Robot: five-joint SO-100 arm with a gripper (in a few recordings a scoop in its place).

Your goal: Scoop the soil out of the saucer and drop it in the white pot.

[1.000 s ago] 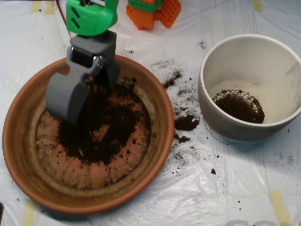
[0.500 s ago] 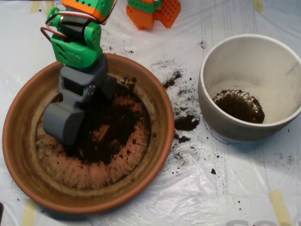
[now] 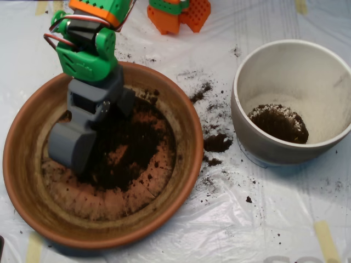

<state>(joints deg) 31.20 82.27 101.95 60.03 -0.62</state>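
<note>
The grey tool (image 3: 72, 147) is sitting low inside the saucer (image 3: 24, 181), its tip pressing into the left edge of the soil (image 3: 129, 150); its shells are parted. The dark soil is lying just to the right of the tool, spreading across the saucer's middle. Well to the right of the tool, the white pot (image 3: 258, 137) is standing on the table (image 3: 263, 219), holding a small dark heap, with spilled crumbs (image 3: 218, 142) lying between saucer and pot.
</note>
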